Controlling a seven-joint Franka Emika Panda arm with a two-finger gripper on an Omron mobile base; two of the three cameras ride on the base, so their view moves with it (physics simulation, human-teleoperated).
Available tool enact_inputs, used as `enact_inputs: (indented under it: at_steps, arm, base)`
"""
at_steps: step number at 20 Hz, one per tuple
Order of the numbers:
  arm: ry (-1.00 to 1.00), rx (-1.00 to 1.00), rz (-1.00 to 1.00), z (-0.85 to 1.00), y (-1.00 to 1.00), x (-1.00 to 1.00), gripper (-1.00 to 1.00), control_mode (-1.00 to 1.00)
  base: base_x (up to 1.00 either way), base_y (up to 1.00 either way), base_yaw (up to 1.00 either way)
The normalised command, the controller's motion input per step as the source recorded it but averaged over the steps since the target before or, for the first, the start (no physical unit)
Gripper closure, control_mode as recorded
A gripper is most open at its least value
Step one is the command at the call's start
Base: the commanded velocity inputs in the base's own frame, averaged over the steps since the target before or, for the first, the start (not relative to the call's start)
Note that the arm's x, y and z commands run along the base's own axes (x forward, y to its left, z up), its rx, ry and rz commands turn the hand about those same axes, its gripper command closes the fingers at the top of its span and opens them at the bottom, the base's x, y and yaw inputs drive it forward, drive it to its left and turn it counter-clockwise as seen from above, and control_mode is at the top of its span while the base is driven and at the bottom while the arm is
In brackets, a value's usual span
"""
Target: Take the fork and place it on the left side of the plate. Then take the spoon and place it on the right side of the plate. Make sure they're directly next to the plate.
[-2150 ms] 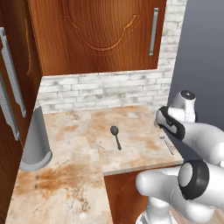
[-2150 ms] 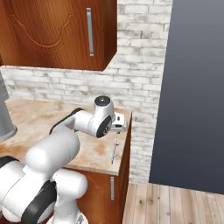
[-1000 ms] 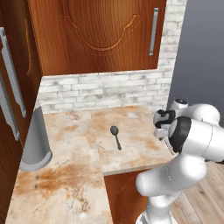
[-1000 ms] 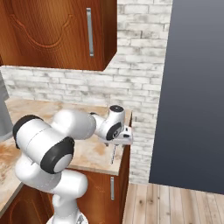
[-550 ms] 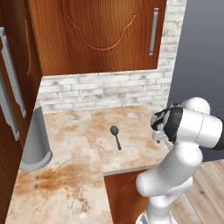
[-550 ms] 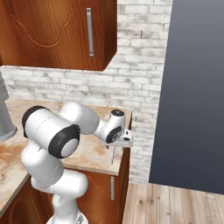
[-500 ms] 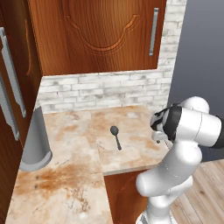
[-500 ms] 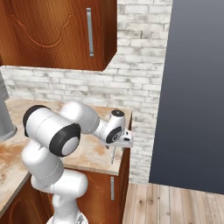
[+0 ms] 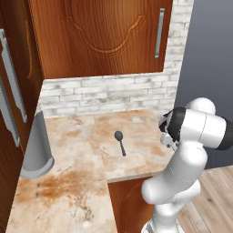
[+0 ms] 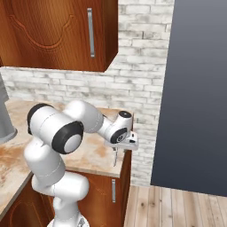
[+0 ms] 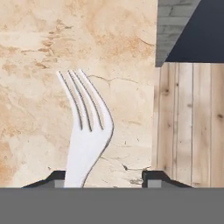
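At counter edge (image 10: 88, 166), pincer (image 11: 103, 177) astride fork (image 11: 87, 135)

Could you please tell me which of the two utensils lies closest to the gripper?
The pale fork, tines showing between the gripper fingertips at the counter's edge; the dark spoon lies apart, mid-counter.

A kitchen: wooden wall cabinets (image 9: 100, 36) hang above a marble-look counter (image 9: 68, 182), a whitewashed brick backsplash (image 9: 104, 93) runs behind that counter, and plank flooring (image 10: 177, 208) lies below it.
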Motion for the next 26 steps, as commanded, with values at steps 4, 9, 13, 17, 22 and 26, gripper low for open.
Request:
enact_inputs:
  at_steps: [4,9,13,17,22,26]
  arm:
    - [0.07,0.03,0.00,-0.14,0.01,0.00,1.00,-1.00]
    - [0.03,0.02,0.05,-0.04,0.00,-0.13,1.00,-1.00]
    - [0.00,0.00,0.04,0.13,0.11,-0.26,1.00,-1.00]
    - [0.00,0.00,0.02,0.28,0.29,-0.29,1.00,-1.00]
    - [-0.02,-0.09,0.00,0.32,0.43,-0.24,1.00,-1.00]
    - [-0.01,-0.10,-0.01,0.26,0.39,-0.30,1.00,-1.00]
  base:
    - [0.00,0.00,0.00]
    - [0.00,0.00,0.00]
    - [0.00,0.00,0.00]
    - [0.00,0.00,0.00]
    - [0.00,0.00,0.00]
    - [0.00,0.00,0.00]
